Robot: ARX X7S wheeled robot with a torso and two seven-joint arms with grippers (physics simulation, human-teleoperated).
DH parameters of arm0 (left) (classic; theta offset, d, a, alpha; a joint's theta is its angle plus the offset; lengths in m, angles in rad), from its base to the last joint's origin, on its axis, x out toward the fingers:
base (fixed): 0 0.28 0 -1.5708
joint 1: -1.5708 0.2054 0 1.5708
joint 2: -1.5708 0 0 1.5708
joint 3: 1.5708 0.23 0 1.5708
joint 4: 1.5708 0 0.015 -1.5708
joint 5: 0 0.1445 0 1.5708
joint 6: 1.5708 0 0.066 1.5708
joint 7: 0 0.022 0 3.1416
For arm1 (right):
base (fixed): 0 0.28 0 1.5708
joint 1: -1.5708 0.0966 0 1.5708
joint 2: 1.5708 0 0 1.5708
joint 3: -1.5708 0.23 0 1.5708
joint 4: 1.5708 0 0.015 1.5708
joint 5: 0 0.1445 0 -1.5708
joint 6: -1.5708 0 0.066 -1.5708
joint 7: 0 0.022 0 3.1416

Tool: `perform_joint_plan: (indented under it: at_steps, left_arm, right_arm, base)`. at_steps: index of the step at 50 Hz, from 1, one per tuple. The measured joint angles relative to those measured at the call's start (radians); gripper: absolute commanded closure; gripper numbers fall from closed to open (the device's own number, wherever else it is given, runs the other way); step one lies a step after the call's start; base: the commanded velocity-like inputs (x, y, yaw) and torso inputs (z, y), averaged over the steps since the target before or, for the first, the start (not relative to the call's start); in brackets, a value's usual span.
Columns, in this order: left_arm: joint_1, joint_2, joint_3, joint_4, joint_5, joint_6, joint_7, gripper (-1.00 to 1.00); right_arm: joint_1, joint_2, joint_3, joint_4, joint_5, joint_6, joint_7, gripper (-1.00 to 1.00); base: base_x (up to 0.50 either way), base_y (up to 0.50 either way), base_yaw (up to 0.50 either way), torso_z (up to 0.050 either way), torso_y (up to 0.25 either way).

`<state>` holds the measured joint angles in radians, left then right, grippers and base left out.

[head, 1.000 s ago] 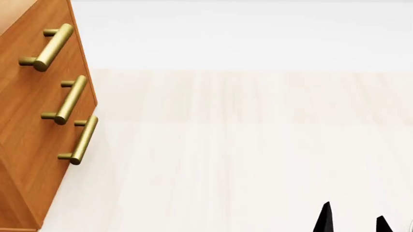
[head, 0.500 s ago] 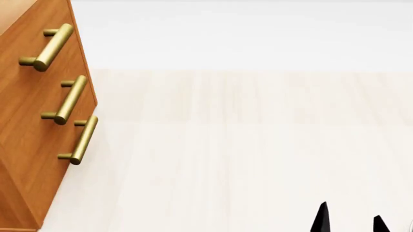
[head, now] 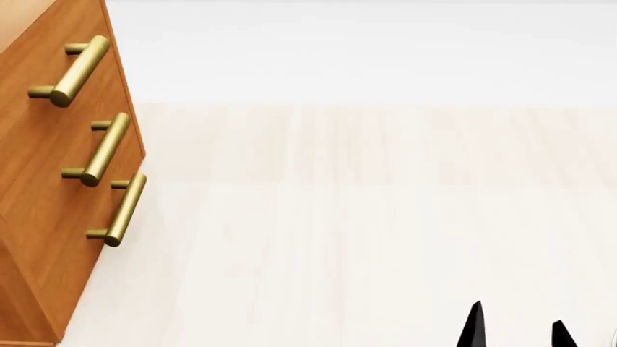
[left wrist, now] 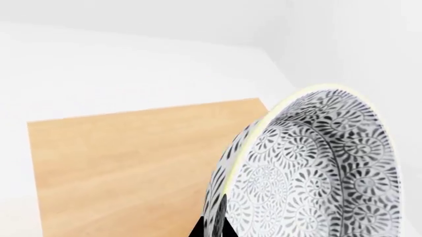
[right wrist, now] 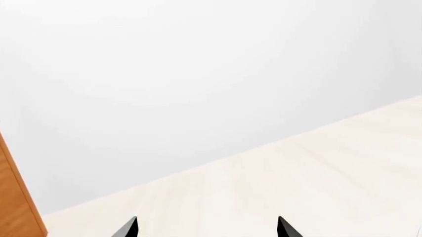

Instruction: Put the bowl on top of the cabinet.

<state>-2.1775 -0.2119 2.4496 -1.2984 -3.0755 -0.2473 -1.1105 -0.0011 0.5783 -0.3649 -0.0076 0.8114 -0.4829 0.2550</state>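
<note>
In the left wrist view the bowl (left wrist: 316, 168), white with a grey floral pattern and a pale rim, stands tilted on edge, with my left gripper (left wrist: 214, 231) shut on its wall near the rim. Behind it lies the flat light-wood top of the cabinet (left wrist: 132, 163). The head view shows the cabinet (head: 48, 181) at the left as an orange-brown front with three brass bar handles (head: 101, 148); the bowl and left gripper are out of that view. My right gripper (head: 514, 329) is open at the lower right, its black fingertips (right wrist: 128, 228) wide apart over the pale floor with nothing between them.
Pale wood-grain floor (head: 366, 238) stretches right of the cabinet to a white wall (head: 366, 50). A strip of the cabinet's side (right wrist: 17, 202) shows at the edge of the right wrist view.
The right gripper's fingertips have slid slightly left in the head view. The cabinet has not moved.
</note>
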Motion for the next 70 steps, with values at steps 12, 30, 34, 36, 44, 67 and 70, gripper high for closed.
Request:
perform_joint_plan:
  at_steps: [12, 30, 34, 36, 44, 67, 70]
  left_arm:
    - [0.004, -0.014, 0.024, 0.0, 0.002, 0.004, 0.017, 1.0]
    - [0.032, -0.045, 0.017, 0.0, -0.011, 0.005, 0.044, 1.0]
    - [0.04, -0.051, 0.004, 0.0, -0.017, -0.006, 0.047, 1.0]
    - [0.044, -0.054, -0.002, 0.0, -0.019, -0.013, 0.048, 1.0]
    - [0.052, -0.062, -0.019, 0.001, -0.021, -0.029, 0.049, 1.0]
    - [0.069, -0.075, -0.018, 0.0, -0.014, -0.015, 0.046, 1.0]
    - [0.072, -0.076, -0.018, 0.0, -0.014, -0.013, 0.045, 1.0]
  right_arm:
    - [0.006, -0.006, -0.004, 0.004, -0.023, 0.005, 0.013, -1.0]
    - [0.011, -0.011, -0.005, 0.009, -0.033, 0.012, 0.019, -1.0]
    - [0.012, -0.011, -0.004, 0.01, -0.033, 0.013, 0.019, -1.0]
    - [0.012, -0.011, -0.004, 0.011, -0.033, 0.013, 0.018, -1.0]
    - [0.014, -0.013, -0.004, 0.012, -0.033, 0.015, 0.017, -1.0]
    - [0.021, -0.017, -0.007, 0.02, -0.035, 0.022, 0.015, -1.0]
    - [0.02, -0.017, -0.006, 0.02, -0.036, 0.023, 0.015, -1.0]
  base:
    - [0.0, 0.0, 0.0, 0.0, 0.001]
    - [0.0, 0.0, 0.0, 0.0, 0.0]
    - [0.0, 0.0, 0.0, 0.0, 0.0]
    - [0.0, 0.0, 0.0, 0.0, 0.0]
    - [0.0, 0.0, 0.0, 0.0, 0.001]
    - [0.0, 0.0, 0.0, 0.0, 0.0]
    - [0.0, 0.0, 0.0, 0.0, 0.0]
